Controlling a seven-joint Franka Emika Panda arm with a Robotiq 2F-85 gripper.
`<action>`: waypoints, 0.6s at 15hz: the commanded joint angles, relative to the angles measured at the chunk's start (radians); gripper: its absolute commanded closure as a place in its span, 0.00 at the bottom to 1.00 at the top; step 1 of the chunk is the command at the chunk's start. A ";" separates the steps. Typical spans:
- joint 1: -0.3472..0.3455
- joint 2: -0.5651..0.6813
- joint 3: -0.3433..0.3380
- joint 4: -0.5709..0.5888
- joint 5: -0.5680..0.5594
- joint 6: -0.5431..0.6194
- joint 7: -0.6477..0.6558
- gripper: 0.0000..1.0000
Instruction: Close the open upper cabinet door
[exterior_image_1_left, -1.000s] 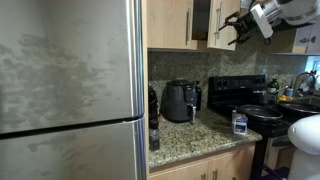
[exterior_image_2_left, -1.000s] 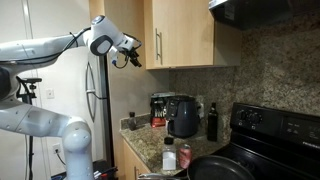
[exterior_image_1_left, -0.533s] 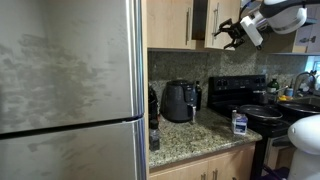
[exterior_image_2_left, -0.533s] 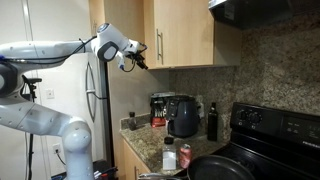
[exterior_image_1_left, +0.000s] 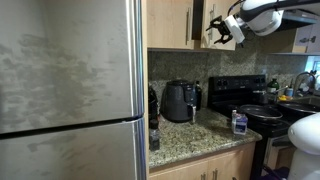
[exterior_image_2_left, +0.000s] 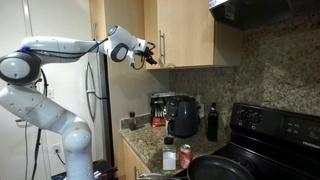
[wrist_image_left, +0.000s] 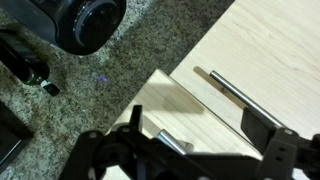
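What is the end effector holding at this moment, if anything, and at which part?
Nothing is held, it seems. In the wrist view the end effector is open, its jaws spread either side of the handle of the upper cabinet door.

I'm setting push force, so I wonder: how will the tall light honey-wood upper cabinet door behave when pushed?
The light-wood upper cabinet door looks like a flat rigid panel, so it likely swings whole without flexing. Its smooth face may let the gripper slide; the metal bar handle could catch a finger.
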 joint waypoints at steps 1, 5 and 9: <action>-0.004 0.162 0.017 0.140 -0.014 0.049 0.057 0.00; -0.049 0.286 0.046 0.235 -0.060 0.122 0.140 0.00; -0.108 0.369 0.100 0.294 -0.156 0.191 0.247 0.00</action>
